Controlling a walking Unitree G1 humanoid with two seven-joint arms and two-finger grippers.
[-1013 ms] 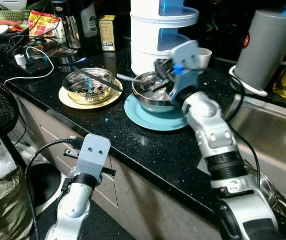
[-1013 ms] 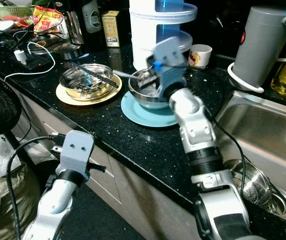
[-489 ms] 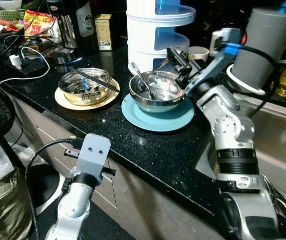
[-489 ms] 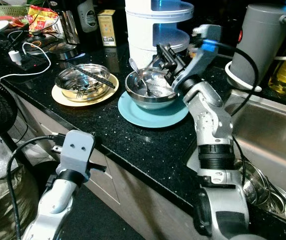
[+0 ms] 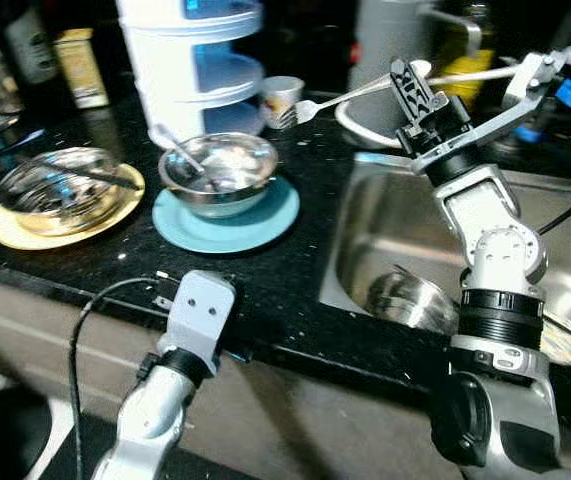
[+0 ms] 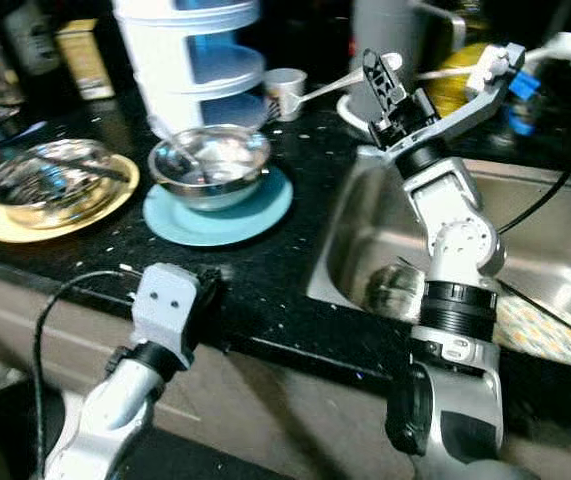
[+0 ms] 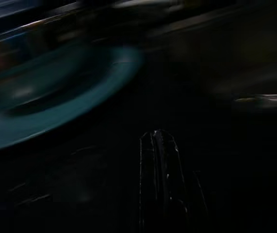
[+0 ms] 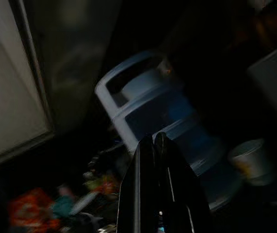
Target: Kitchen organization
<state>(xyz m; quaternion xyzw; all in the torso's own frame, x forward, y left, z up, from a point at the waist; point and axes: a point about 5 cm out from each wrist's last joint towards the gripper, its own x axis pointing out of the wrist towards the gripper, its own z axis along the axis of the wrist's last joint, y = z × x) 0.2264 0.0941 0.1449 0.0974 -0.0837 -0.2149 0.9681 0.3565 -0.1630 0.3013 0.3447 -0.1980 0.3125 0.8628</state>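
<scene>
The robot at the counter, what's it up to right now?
It is clearing dishes. Its right tool is shut on a fork, held in the air by the edge of the sink. A bowl with a spoon in it sits on a blue plate on the counter. Another bowl already lies in the sink. The left arm is held low at the counter edge.

The head views are well lit but smeared with motion blur, background near black. Glare glints off the steel bowl (image 5: 215, 172) and the sink (image 5: 395, 230) wall. Both wrist views are very dark and soft, with a blue plate (image 7: 56, 97) streaked and a white tiered container (image 8: 162, 111) hazy
</scene>
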